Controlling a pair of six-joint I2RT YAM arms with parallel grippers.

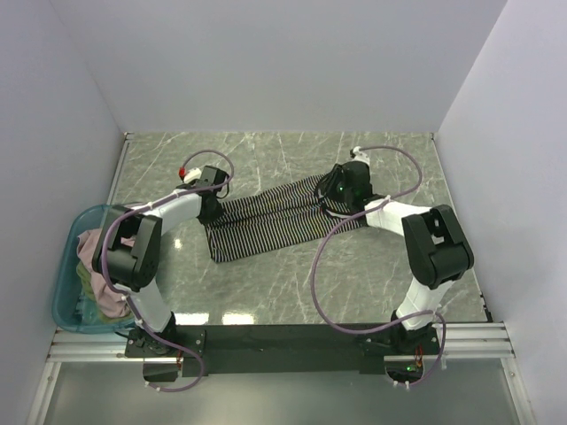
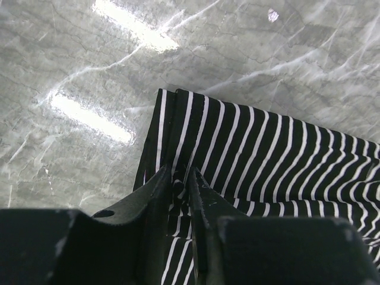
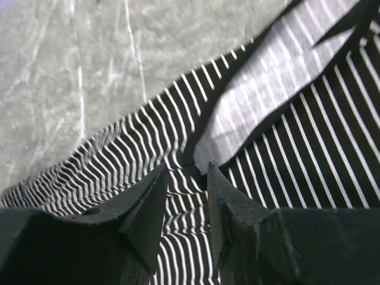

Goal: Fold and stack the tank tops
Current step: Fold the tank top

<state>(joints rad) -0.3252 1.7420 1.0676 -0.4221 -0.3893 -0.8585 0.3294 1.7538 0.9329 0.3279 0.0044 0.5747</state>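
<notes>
The black-and-white striped tank top (image 1: 275, 221) lies in a long folded band across the middle of the marble table (image 1: 266, 159). My left gripper (image 1: 210, 211) is at its left end. In the left wrist view the left gripper (image 2: 180, 175) is shut on the striped cloth (image 2: 267, 148) near a folded corner. My right gripper (image 1: 330, 190) is at the right end. In the right wrist view the right gripper (image 3: 185, 169) has its jaws slightly apart with rippled striped cloth (image 3: 130, 148) bunched between them, beside a dark-edged opening (image 3: 267, 77).
A teal plastic tub (image 1: 60, 301) stands at the table's left edge beside the left arm. It holds a dusty pink top (image 1: 93, 243) and a pale green one (image 1: 84, 279). White walls close in the back and both sides.
</notes>
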